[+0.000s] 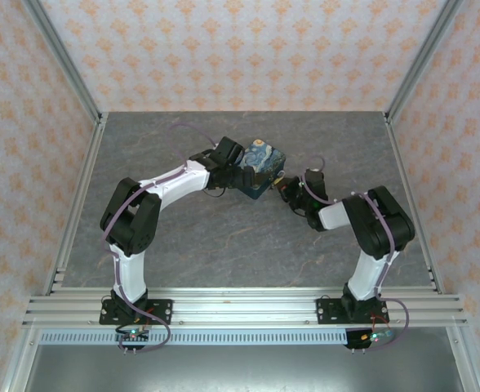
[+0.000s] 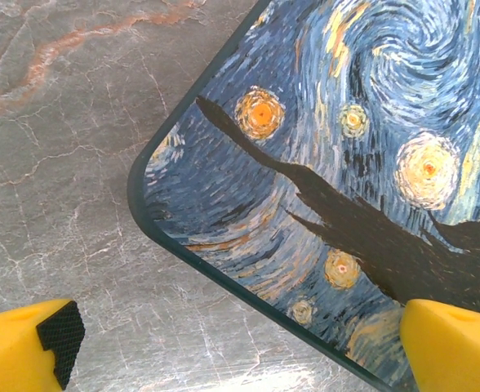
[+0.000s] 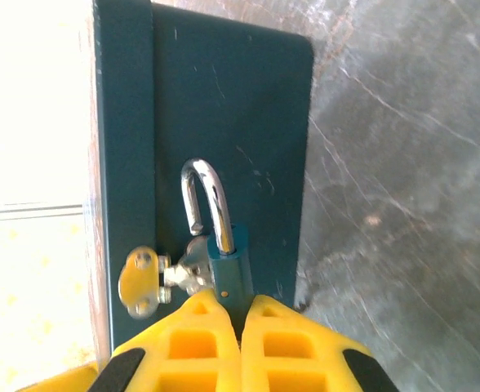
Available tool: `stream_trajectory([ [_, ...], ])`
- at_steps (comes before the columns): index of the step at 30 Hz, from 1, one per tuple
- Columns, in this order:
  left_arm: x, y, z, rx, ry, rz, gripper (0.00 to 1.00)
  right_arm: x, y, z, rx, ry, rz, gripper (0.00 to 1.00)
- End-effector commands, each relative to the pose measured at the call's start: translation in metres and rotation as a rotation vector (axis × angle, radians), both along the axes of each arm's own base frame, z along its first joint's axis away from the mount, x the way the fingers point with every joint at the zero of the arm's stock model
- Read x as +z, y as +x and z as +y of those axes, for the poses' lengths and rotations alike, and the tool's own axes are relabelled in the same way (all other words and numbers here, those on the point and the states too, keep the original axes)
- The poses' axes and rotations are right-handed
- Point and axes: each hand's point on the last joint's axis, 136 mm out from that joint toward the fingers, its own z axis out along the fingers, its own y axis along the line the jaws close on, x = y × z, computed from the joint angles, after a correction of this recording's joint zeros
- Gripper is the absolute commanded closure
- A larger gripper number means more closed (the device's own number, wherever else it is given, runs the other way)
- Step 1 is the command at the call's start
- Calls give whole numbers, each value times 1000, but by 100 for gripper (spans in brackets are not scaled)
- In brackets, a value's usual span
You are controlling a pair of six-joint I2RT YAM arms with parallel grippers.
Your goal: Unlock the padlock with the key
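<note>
Padlock (image 3: 226, 265), a small teal block with a curved shiny shackle (image 3: 210, 200), sits beside a pale metal hasp (image 3: 144, 282) on the smooth dark-teal side of the tin (image 3: 224, 98), which stands on a grey veined stone-look counter (image 1: 224, 245) walled by pale orange-patterned paper (image 1: 248, 49). Our right gripper (image 3: 240, 322) is clenched, yellow fingertips (image 3: 199, 331) meeting at the padlock's lower end; what they pinch we cannot tell. Our left gripper (image 2: 240, 355) is spread wide across a rounded corner of the tin's swirling painted lid (image 2: 346, 163).

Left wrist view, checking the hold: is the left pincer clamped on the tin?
No, the left pincer is open: one pad sits off the tin over bare table.
</note>
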Motion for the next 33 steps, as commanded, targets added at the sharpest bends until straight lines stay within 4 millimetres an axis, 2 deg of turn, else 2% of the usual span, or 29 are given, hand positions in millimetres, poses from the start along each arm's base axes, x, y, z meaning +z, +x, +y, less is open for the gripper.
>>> stream_trajectory([
  [1,-3,-15,10,-28,82,55,0,19,-17,-3,30,9,-20,100],
  [4,17,-12,4,-39,47,38,0,11,-42,-8,71,-46,49,100],
  [6,23,-13,0,-50,34,42,0,1,-59,-14,84,-84,108,100],
  [7,41,-13,-1,-52,10,16,0,-4,-68,-17,91,-104,133,100],
  [8,46,-15,-2,-56,-1,15,0,-8,-76,-21,93,-119,152,100],
  [14,75,-28,-1,-64,-56,-8,0,-28,-107,-35,93,-164,218,95],
  [18,94,-39,6,-57,-72,-38,0,-33,-122,-39,97,-173,249,74],
  [19,100,-42,9,-55,-75,-51,0,-31,-124,-42,92,-175,249,65],
  [22,116,-48,17,-42,-74,-92,0,-15,-128,-48,77,-168,234,41],
  [26,140,-51,35,3,-49,-174,0,34,-123,-60,31,-172,138,16],
  [31,167,-49,66,86,42,-307,0,97,-105,-86,-37,-263,9,0],
  [33,179,-47,82,131,94,-385,0,118,-96,-103,-88,-363,-18,1],
])
